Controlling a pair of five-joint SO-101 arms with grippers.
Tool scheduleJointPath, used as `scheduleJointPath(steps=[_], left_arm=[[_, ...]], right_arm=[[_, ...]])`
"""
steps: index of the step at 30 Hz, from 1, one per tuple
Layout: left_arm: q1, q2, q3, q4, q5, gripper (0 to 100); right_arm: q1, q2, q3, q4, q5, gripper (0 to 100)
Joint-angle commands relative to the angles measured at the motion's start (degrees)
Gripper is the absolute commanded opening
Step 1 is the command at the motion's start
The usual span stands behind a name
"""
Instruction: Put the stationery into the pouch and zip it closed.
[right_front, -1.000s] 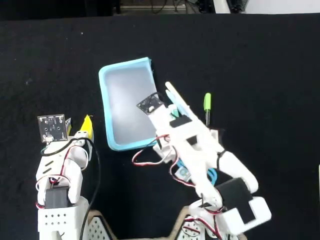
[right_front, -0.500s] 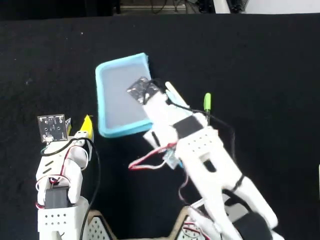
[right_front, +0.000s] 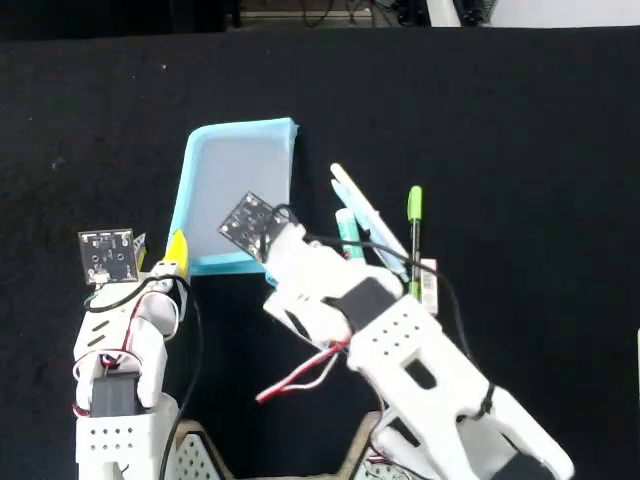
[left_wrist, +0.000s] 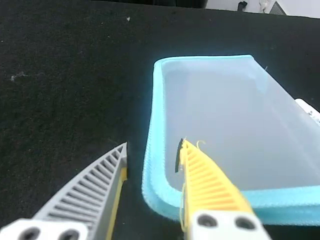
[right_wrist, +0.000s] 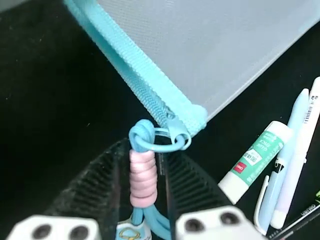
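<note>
The pouch (right_front: 236, 180) is pale grey mesh with a light blue zip edge and lies flat left of centre. My right gripper (right_wrist: 144, 152) is shut on the pink zipper pull (right_wrist: 142, 176), whose blue ring hangs from the slider (right_wrist: 176, 131) at the pouch's corner. My right arm (right_front: 330, 290) slants across the pouch's near edge. My left gripper (left_wrist: 152, 147) stands open at the pouch's near left corner (left_wrist: 157, 187), yellow finger (left_wrist: 207, 187) over the mesh, grey finger (left_wrist: 97, 187) over bare table. A glue stick (right_front: 349, 233), two white pens (right_front: 362, 207) and a green pen (right_front: 414, 228) lie right of the pouch.
A small white eraser-like piece (right_front: 430, 285) lies beside the green pen's near end. Black cloth (right_front: 500, 130) covers the whole table, with open room behind and to the right. The left arm's base (right_front: 120, 400) stands at the front left.
My right arm swung left with the zipper pull in its grip, and the pouch turned and slid left toward my left gripper. The left arm stayed put.
</note>
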Motion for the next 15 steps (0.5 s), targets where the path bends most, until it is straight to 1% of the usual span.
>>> scheduleJointPath(steps=[1,4,7,9,11,15], left_arm=[[-0.8,-0.6,-3.6,-1.1,-0.2,17],[-0.2,-0.6,-4.2,-3.7,1.6,17],[0.9,-0.6,-0.8,-9.4,4.9,18],[2.1,-0.4,2.0,-13.7,4.2,18],[2.5,0.3,2.0,-14.5,2.2,17],[5.1,2.5,2.2,-13.1,1.3,18]], right_arm=[[-0.8,-5.8,1.8,-4.2,0.3,1.1],[-0.8,-8.2,4.2,-6.6,0.0,1.1],[-0.8,-10.0,6.0,-8.0,0.0,1.1],[-0.8,-10.6,6.4,-8.0,0.0,1.1],[-0.8,-10.9,6.4,-8.0,0.0,1.1],[-0.8,-12.8,6.4,-7.9,0.0,1.1]])
